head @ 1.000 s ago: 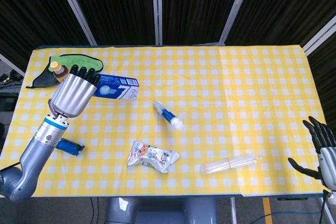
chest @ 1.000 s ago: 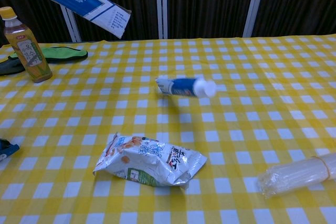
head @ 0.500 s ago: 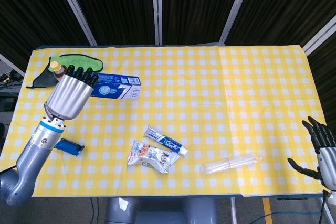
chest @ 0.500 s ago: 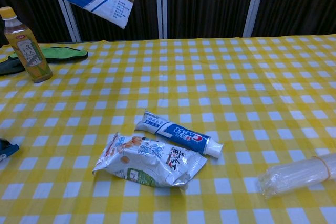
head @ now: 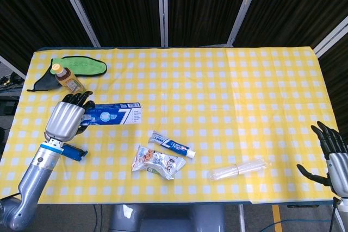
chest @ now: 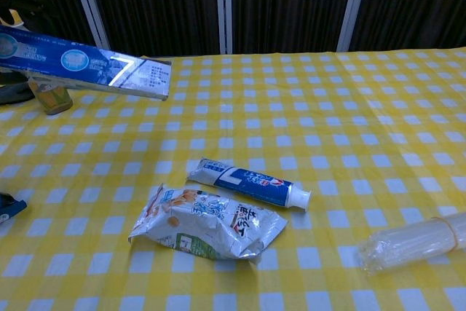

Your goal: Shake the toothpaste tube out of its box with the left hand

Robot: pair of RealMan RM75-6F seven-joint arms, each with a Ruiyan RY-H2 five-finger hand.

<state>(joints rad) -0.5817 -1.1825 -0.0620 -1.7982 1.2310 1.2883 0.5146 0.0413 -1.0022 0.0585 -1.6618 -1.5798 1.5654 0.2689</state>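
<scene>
One toothpaste tube (head: 171,145) flat on table, cap toward right, left robot hand (head: 67,118) gripping near-level box (head: 111,115).

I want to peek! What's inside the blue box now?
The toothpaste box held by the left hand hides its inside. The toothpaste tube lies outside on the table.

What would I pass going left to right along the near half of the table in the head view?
Left robot hand holding the box → blue clip → snack bag → toothpaste tube → clear plastic bundle → right robot hand.
</scene>
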